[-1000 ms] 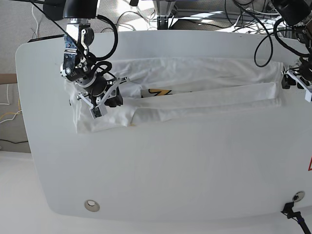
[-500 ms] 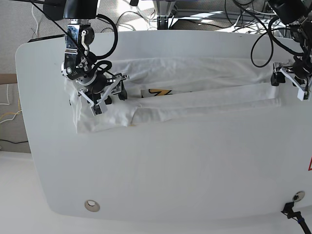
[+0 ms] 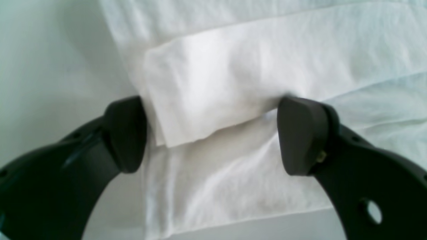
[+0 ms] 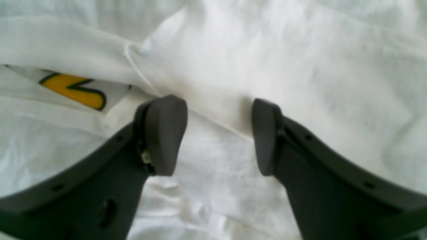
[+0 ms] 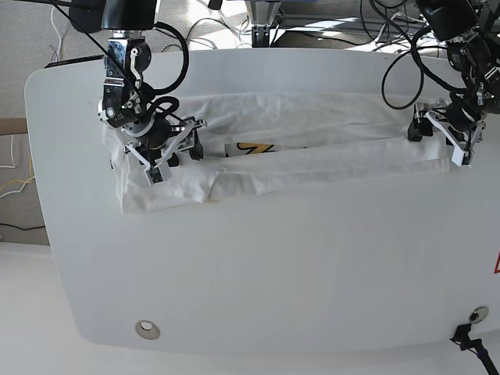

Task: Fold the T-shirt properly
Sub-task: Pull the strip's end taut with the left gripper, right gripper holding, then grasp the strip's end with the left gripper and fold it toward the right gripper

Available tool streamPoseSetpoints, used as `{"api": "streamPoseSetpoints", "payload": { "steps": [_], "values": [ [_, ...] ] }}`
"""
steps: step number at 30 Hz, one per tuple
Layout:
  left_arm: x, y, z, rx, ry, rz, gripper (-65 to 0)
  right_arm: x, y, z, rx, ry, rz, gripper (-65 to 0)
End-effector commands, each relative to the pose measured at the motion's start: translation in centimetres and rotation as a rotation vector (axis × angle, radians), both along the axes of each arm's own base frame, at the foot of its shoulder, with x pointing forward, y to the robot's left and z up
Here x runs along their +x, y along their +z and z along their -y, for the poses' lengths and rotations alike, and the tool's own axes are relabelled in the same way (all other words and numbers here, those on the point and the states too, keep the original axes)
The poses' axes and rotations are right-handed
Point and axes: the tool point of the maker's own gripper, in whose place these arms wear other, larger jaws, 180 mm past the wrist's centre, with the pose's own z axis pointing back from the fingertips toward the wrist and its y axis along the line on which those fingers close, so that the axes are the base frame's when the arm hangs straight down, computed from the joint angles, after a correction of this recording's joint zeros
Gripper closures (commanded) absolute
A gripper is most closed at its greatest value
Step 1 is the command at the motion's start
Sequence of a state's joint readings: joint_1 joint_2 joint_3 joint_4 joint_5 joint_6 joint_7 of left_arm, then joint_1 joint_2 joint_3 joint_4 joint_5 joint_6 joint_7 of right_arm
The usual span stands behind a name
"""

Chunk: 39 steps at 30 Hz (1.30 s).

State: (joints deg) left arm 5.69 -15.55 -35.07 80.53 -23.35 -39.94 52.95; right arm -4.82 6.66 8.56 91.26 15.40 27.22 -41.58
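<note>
Black curved gripper [image 3: 211, 136] fingers, looped cables

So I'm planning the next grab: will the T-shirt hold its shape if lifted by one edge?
Probably not. The T-shirt lies in soft creased folds, so it likely droops. Its thin layers look light, and may slide apart when pulled.

Right tool [image 4: 218, 135], jaws apart, above rumpled white T-shirt [image 4: 300, 76]
</note>
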Motion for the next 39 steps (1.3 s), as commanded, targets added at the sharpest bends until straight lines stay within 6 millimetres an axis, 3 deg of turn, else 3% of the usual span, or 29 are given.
{"api": "streamPoseSetpoints", "payload": {
  "steps": [1, 7, 13, 15, 17, 27, 33, 39],
  "values": [
    [0.6, 0.9, -0.4, 0.019, -0.008, 0.020, -53.0, 1.1, 1.3, 0.0, 0.017, 0.000, 0.053, -34.2],
    [1.4, 1.4, -0.4, 0.019, -0.008, 0.040, -23.9, 1.0, 1.3, -0.1, 0.020, 0.000, 0.052, -34.2],
    [2.0, 1.8, -0.2, 0.014, -0.009, 0.058, 0.0, 0.5, 0.9, -0.1, 0.022, 0.000, 0.040, -34.2],
    [2.2, 1.5, 1.0, -0.003, -0.027, 0.057, 0.0, 0.5, 1.0, -0.1, 0.023, -0.001, 0.040, -34.2],
    [2.9, 2.4, 2.2, 0.018, -0.078, 0.081, 0.0, 0.4, 0.9, -0.2, 0.024, 0.001, 0.038, -34.2],
    [4.2, 6.7, 16.1, -0.008, -0.405, 0.241, 0.0, 0.5, 0.9, -0.3, 0.025, -0.001, 0.037, -34.2],
    [3.5, 7.0, 22.9, -0.095, -0.537, 0.264, 0.0, 0.1, -0.1, -0.2, 0.030, -0.006, 0.008, -34.2],
    [2.9, 7.3, 27.5, -0.186, -0.587, 0.273, 0.0, 0.2, -0.1, -0.2, 0.040, -0.013, 0.022, -34.2]
  ]
}}
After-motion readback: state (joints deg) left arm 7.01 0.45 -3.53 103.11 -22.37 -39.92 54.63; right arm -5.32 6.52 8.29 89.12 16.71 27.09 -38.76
